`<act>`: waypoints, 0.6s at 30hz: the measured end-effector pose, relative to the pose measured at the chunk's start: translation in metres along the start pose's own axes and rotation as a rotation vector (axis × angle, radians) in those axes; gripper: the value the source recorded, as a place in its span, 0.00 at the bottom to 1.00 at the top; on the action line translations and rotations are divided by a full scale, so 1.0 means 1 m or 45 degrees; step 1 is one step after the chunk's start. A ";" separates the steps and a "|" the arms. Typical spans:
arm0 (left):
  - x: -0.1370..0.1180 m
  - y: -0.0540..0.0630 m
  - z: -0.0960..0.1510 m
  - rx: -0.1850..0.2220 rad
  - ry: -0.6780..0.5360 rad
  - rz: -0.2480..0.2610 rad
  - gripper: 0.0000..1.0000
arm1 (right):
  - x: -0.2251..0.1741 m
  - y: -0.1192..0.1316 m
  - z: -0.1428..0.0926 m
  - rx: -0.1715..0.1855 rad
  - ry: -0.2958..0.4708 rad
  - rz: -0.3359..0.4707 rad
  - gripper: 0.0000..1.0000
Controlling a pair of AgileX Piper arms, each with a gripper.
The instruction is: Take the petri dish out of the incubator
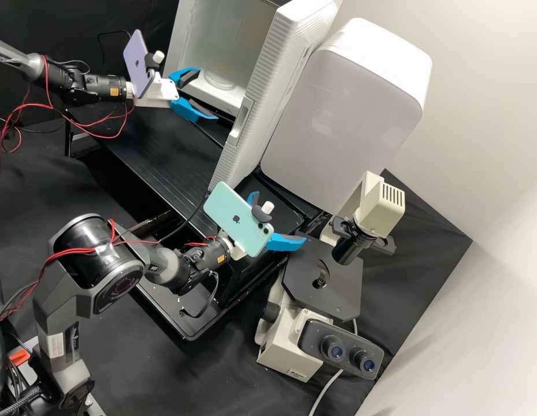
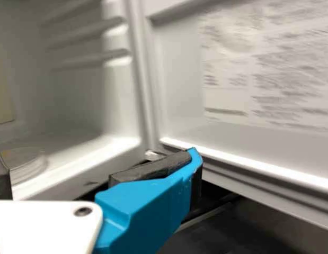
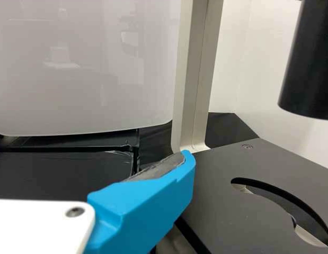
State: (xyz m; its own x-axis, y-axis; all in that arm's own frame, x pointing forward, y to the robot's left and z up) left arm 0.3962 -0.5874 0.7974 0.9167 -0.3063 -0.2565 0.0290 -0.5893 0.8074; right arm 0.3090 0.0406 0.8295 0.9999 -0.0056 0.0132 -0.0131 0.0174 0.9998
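The white incubator (image 1: pixel 204 34) stands at the back with its ribbed door (image 1: pixel 268 86) swung open. Inside, a clear round petri dish (image 1: pixel 221 78) lies on the chamber floor; the left wrist view has the dish (image 2: pixel 18 159) close by, low on the floor. My left gripper (image 1: pixel 194 92) is at the chamber's mouth, just in front of the dish, open and holding nothing; one blue finger (image 2: pixel 153 201) sits over the door sill. My right gripper (image 1: pixel 274 222) is lower down by the microscope stage (image 3: pixel 248 180), open and holding nothing, with one blue finger (image 3: pixel 148 201) over the stage's edge.
A white microscope (image 1: pixel 314 341) with a black stage (image 1: pixel 323 277) sits at the front right. A large white housing (image 1: pixel 349 110) stands beside the open door. The incubator rests on a black ribbed platform (image 1: pixel 158 150). Red cables hang along both arms.
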 end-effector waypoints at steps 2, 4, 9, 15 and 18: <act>0.003 0.004 -0.005 -0.030 0.033 0.024 1.00 | 0.000 0.000 0.000 0.000 0.000 0.000 1.00; 0.005 0.008 -0.011 -0.051 0.072 0.044 1.00 | 0.000 0.000 0.000 0.000 0.000 0.000 1.00; 0.010 0.016 -0.020 -0.067 0.119 0.083 1.00 | 0.000 0.000 0.000 0.000 0.000 0.000 1.00; 0.022 0.016 -0.026 -0.099 0.158 0.070 1.00 | 0.000 0.000 0.000 0.000 0.000 0.000 1.00; 0.031 0.015 -0.029 -0.107 0.171 0.051 1.00 | 0.000 0.000 0.000 0.000 0.000 0.000 1.00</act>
State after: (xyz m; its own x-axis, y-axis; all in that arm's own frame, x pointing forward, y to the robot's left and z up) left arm 0.4364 -0.5844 0.8173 0.9627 -0.2222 -0.1542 0.0192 -0.5125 0.8585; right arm 0.3090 0.0406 0.8295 0.9999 -0.0056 0.0132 -0.0131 0.0174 0.9998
